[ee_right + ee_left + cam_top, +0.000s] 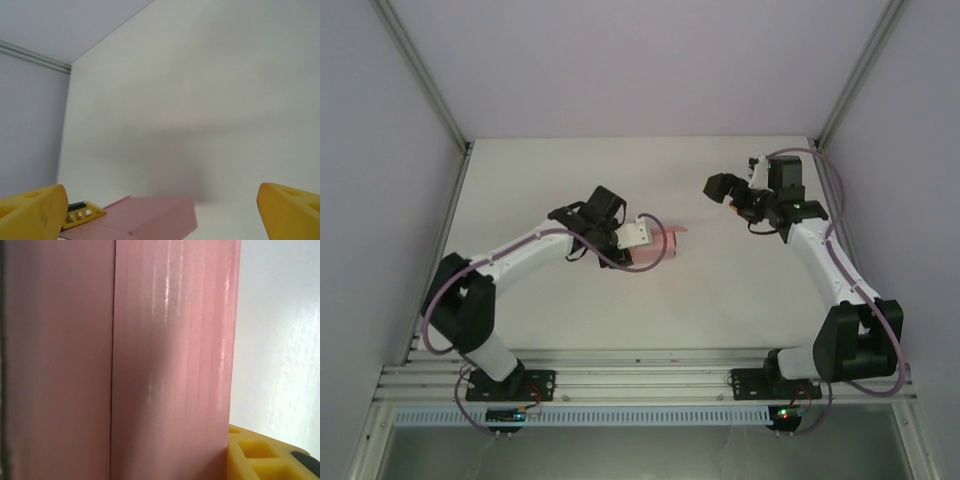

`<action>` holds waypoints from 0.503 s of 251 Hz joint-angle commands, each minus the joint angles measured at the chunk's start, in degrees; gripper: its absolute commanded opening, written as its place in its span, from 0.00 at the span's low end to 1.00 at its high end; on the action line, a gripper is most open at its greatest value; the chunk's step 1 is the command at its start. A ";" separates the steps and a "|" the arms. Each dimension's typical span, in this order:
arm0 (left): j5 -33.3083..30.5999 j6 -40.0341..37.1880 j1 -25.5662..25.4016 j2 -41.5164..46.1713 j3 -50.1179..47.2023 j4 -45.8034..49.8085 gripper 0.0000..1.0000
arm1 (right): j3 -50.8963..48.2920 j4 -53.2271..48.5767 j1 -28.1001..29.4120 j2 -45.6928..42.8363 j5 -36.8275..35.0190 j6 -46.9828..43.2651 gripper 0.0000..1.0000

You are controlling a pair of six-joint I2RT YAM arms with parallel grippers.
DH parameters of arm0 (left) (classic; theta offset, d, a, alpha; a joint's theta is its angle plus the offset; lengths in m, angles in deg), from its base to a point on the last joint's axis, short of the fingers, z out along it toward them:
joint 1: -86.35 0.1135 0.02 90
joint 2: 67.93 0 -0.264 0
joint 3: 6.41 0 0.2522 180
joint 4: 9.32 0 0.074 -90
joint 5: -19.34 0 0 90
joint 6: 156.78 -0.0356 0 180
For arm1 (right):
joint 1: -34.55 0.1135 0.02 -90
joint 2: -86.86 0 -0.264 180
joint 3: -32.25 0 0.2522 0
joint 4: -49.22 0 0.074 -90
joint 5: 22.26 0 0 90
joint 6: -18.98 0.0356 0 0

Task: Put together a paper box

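Top external, paper box: the pink paper box [663, 246] lay near the middle of the desk [720, 300], well clear of every desk edge.
Top external, left end effector: the left end effector [646, 238] sat on the box's left side, closed on the box.
Top external, right end effector: the right end effector [723, 187] hung to the right of the box and farther back, apart from it, with bare desk between the two.
Top external, open room: bare desk lay on all sides of the box. It was widest to the left and right of the box.
Left wrist, paper box: the box [170, 365] stood close to the lens, with a straight crease running top to bottom left of its middle and a clean vertical right edge.
Left wrist, grip: a yellow finger [260, 455] pressed against the box's lower right edge.
Left wrist, open room: white desk [280, 330] lay right of the box.
Right wrist, right end effector: the right end effector [161, 205] was spread wide, with nothing between its fingers [30, 212].
Right wrist, paper box: the box [155, 215] lay low in the view, beyond the gap, with one flap sticking out off the desk.
Right wrist, left end effector: its yellow finger [82, 215] rested at the box's left end.
Right wrist, edges: beyond the box, the bare desk [200, 100] ran to the side wall [30, 125].
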 commanded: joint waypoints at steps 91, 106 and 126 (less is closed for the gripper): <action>8.18 -0.73 2.34 -8.95 8.04 15.79 0.44 | -7.14 3.63 3.24 -4.07 11.80 -32.25 0.96; 8.15 -0.77 2.39 -8.90 8.23 15.90 0.44 | -6.18 1.03 4.91 -3.31 11.87 -35.15 0.94; 8.14 -0.99 2.27 -8.98 8.39 16.05 0.44 | -4.56 -2.30 7.88 -1.73 10.34 -38.46 0.90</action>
